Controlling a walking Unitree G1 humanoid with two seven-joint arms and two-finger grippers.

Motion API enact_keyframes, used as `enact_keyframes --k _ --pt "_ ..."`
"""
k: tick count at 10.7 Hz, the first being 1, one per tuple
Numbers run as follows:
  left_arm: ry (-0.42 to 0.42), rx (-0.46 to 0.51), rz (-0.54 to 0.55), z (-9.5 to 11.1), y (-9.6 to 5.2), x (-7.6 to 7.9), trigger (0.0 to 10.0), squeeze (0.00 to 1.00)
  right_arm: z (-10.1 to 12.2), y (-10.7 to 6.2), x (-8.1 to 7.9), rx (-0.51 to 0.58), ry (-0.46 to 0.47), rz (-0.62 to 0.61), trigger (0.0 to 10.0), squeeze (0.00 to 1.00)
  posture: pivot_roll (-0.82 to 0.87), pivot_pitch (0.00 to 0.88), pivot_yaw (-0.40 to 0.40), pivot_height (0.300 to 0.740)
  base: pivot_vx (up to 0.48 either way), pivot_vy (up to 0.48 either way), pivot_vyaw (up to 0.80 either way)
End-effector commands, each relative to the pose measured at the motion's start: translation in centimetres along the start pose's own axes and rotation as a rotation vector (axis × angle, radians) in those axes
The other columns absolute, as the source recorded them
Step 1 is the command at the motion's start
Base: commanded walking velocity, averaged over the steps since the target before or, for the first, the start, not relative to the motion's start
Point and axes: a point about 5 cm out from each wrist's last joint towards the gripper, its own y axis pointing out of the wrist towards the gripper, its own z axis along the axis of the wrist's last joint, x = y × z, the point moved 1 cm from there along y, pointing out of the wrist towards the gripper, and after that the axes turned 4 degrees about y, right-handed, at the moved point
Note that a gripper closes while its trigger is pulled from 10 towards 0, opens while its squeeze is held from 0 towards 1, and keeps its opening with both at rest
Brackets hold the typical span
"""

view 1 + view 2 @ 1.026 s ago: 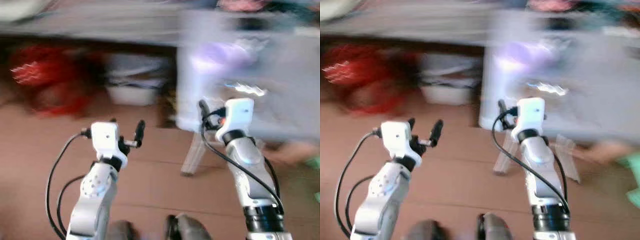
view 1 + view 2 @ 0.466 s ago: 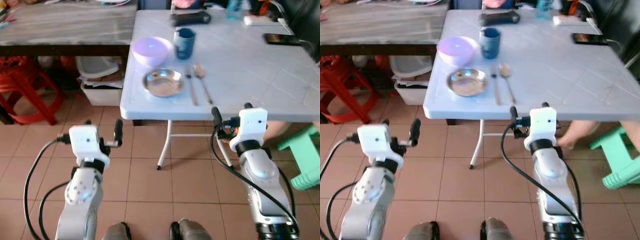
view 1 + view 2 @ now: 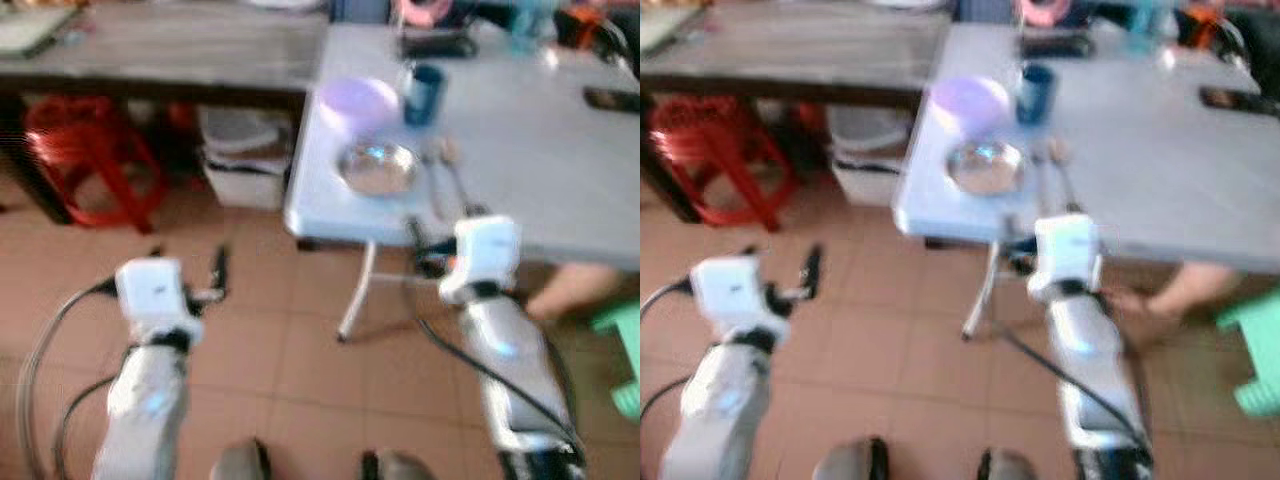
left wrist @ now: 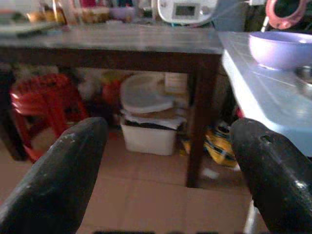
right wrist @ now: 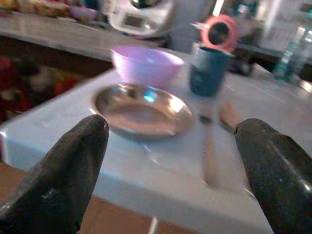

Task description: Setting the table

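the head views were blurred. a white table [image 3: 560, 190] stood ahead and to the right, with a place setting near its front left corner: a steel plate [image 3: 377, 167] close to the edge, a lilac bowl [image 3: 356, 103] just behind it, a dark blue cup [image 3: 425, 90] beside the bowl on the right, and a fork [image 5: 210, 153] and spoon [image 5: 229, 115] lying side by side to the right of the plate. further back on the table lay a black case [image 3: 437, 44], and a phone [image 3: 611, 99] lay near the far right edge. a dark wooden table [image 3: 170, 45] stood against the white one on the left, with a red stool [image 3: 85, 150] and a white bin [image 3: 245, 170] under it. the floor was of brown tiles [image 3: 300, 340]. the right gripper [image 5: 170, 165] was held up just before the table's front edge, level with the plate, its fingers [image 5: 66, 170] spread wide and holding nothing; through them the plate, bowl and cup showed close ahead. the left gripper [image 4: 168, 165] was held over the floor, left of the white table and well apart from it, its fingers [image 4: 58, 175] also spread wide and empty, pointing toward the bin under the wooden table. a green stool [image 3: 625, 360] stood at the right edge, and a person's foot [image 3: 570, 290] showed under the white table.
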Motion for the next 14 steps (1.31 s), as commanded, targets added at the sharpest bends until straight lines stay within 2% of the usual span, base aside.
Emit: enact_keyframes --k 1,2,4,6,8,10,11,12,13,14 --pt "-0.037 -0.019 -0.047 -0.4 0.0 1.0 10.0 0.00 0.2 0.3 0.8 0.006 -0.022 -0.025 10.0 0.00 -0.03 0.123 0.031 0.740 0.480 0.000 0.00" --pt "-0.044 -0.016 -0.054 -0.3 0.1 1.3 10.0 0.00 0.3 0.4 1.2 0.003 -0.029 -0.044 10.0 0.00 -0.04 0.117 0.033 0.740 0.480 0.000 0.00" --pt "-0.061 -0.010 -0.068 -0.1 0.4 2.0 10.0 0.00 -1.0 0.2 2.1 -0.071 -0.029 -0.117 10.0 0.00 -0.05 0.115 0.022 0.740 0.461 0.000 0.00" --pt "-0.056 -0.006 -0.069 0.0 0.6 2.0 10.0 0.00 -0.6 0.7 0.9 -0.047 0.046 -0.085 10.0 0.00 -0.06 0.128 0.033 0.740 0.414 0.000 0.00" --pt "-0.059 0.028 -0.075 0.7 1.1 2.1 10.0 0.00 0.3 1.3 0.4 -0.005 0.088 -0.062 10.0 0.00 -0.05 0.150 0.026 0.740 0.000 0.000 0.00" --pt "-0.049 0.031 -0.091 0.8 0.8 2.3 10.0 0.00 0.2 1.1 1.2 -0.005 0.070 -0.095 10.0 0.00 -0.05 0.160 0.027 0.740 0.000 0.000 0.00" --pt "-0.042 0.027 -0.109 0.7 0.8 2.5 10.0 0.00 0.5 1.3 1.2 0.002 0.110 -0.090 10.0 1.00 -0.05 0.169 0.031 0.740 0.000 0.000 0.00" --pt "-0.049 0.023 -0.141 0.8 0.6 2.7 10.0 0.00 0.5 1.6 1.1 -0.005 0.128 -0.077 10.0 1.00 -0.04 0.185 0.034 0.740 0.000 0.000 0.00" --pt "-0.020 0.013 -0.138 0.7 0.5 2.5 10.0 0.00 -0.1 1.7 1.0 -0.053 0.186 -0.068 10.0 0.00 -0.03 0.202 0.039 0.740 0.000 0.000 0.00" --pt "-0.018 0.008 -0.141 0.6 0.3 2.5 10.0 0.00 -0.3 1.8 0.8 -0.071 0.222 -0.055 10.0 0.00 -0.03 0.207 0.040 0.740 0.000 0.000 0.00"
